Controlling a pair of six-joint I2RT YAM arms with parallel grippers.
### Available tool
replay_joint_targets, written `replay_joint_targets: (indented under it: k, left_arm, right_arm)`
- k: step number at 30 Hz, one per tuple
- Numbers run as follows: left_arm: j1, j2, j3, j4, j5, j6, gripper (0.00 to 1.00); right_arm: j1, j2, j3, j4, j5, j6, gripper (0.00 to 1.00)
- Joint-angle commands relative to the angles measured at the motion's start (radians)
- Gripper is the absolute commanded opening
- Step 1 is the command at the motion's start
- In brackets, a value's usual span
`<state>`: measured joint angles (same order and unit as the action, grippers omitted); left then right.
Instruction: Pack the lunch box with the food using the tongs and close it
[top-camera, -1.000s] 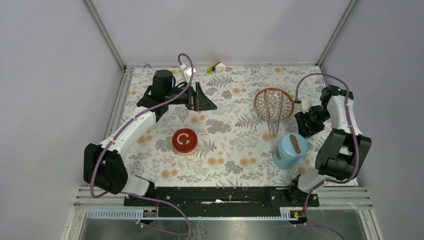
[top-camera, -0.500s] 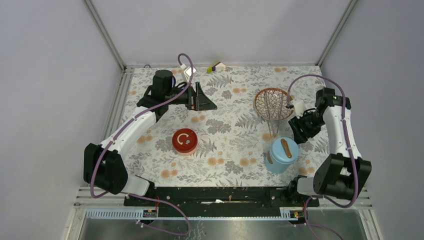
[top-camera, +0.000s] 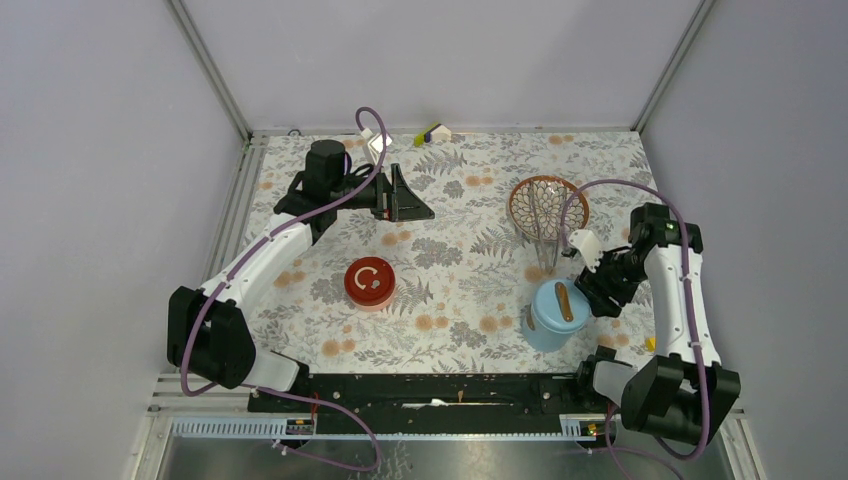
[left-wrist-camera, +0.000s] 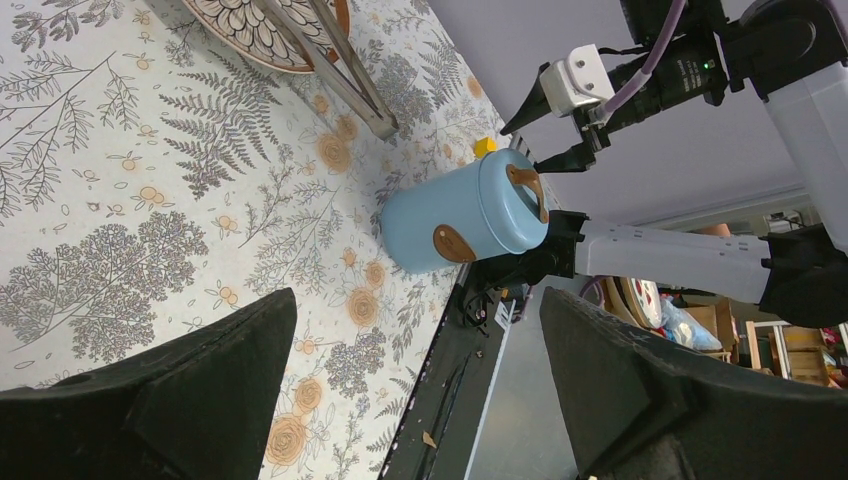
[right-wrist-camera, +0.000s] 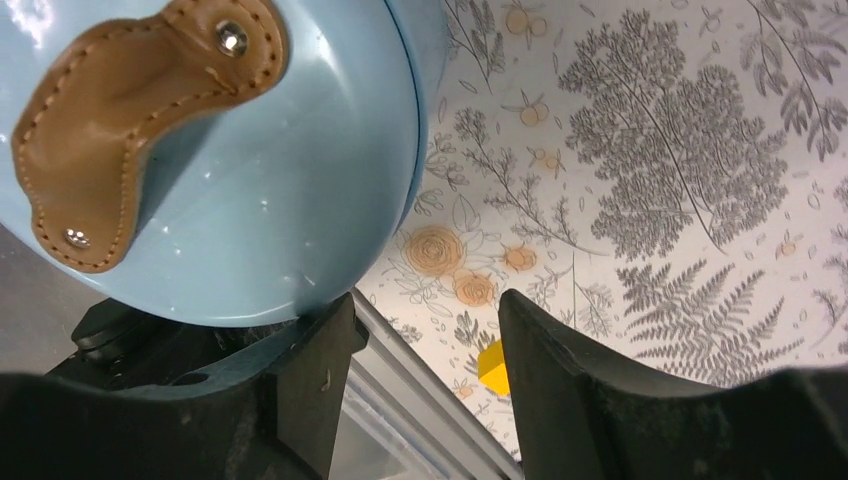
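Three round holders sat on the flowery table (top-camera: 460, 300). One was a light-blue box (top-camera: 553, 315) with a brown strap (top-camera: 564, 301) on its top. It stood upright near the front right part of the table, and its top hid what was inside. The right end effector (top-camera: 585, 288) was just beside the top of this box, on its right side. Its two fingers (right-wrist-camera: 590, 390) were partly apart and nothing was between them. From the right wrist camera, the box was up and to the left of the fingers, very close to one of them, but I could not tell if it touched. A small yellow block (right-wrist-camera: 493, 368) lay on the table by the front edge. Behind the blue box was a wide dish (top-camera: 520, 200) with a brown rim and white petals. The thin metal tongs (top-camera: 547, 240) lay across it, and their front end stuck out over the rim onto the table. Well apart, near the middle left, sat a small red-pink tin (top-camera: 369, 283) with a white curved shape on its lid. I could not tell what that shape was. The left end effector (top-camera: 410, 200) was up near the back of the table, opened wide, and it held nothing.
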<state>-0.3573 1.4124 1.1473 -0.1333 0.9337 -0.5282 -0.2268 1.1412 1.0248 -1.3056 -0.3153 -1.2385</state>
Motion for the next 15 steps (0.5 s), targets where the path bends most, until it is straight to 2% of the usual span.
replay_joint_targets:
  k: [1, 7, 15]
  left_arm:
    - [-0.005, -0.028, -0.004, 0.053, -0.009, -0.003, 0.99]
    - [-0.005, -0.027, -0.005, 0.054, -0.011, -0.004, 0.99]
    - [-0.003, -0.004, 0.002, 0.086, -0.011, -0.055, 0.99]
  right_arm:
    - [0.022, 0.048, 0.005, -0.037, -0.111, -0.05, 0.63]
    - [0.138, 0.072, 0.001, -0.003, -0.127, 0.048, 0.67]
    - [0.376, 0.057, -0.002, 0.157, -0.123, 0.359, 0.75]
